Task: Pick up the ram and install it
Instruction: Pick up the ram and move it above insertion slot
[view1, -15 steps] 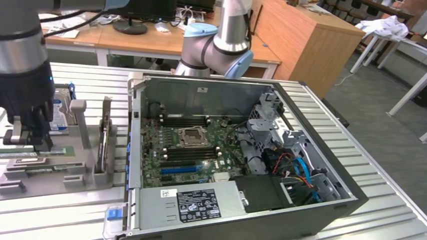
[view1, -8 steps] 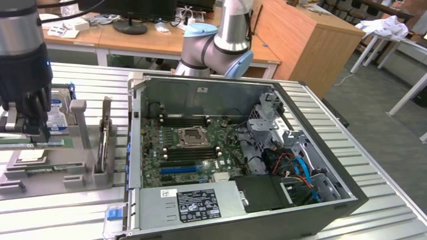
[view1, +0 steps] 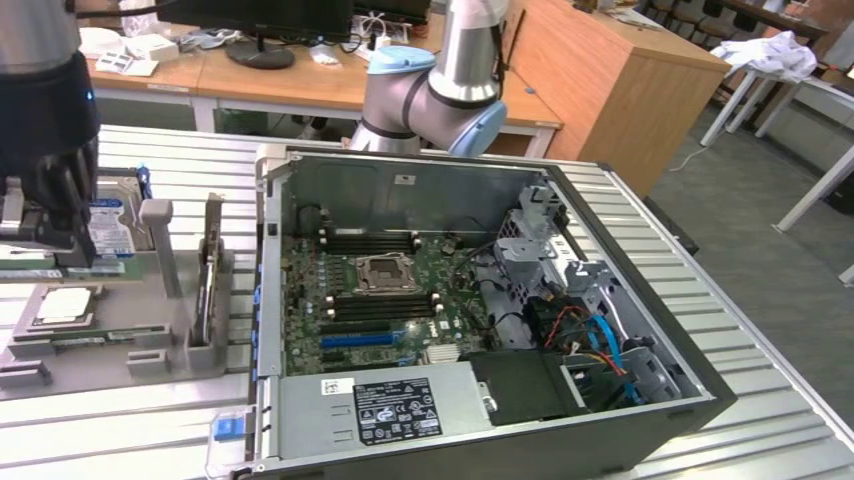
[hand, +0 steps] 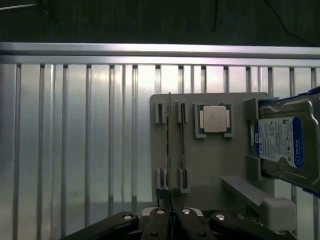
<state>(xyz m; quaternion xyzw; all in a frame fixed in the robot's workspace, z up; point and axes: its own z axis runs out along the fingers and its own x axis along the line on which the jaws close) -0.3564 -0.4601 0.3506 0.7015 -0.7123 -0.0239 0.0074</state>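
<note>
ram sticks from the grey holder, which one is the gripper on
The ram stick farther from the CPU: the gripper is shut on its middle. The other ram stick, beside the CPU, stands free in its slots.

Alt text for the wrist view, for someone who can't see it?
The claw is shut on a thin green ram stick held on edge above a grey holder tray. The tray holds a square silver processor chip and a silver hard drive with a blue-white label.

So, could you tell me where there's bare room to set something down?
The table is bare on the exterior view's right of the computer case and in front of the grey tray. The tray is crowded: hard drive, chip, ram, gripper.
</note>
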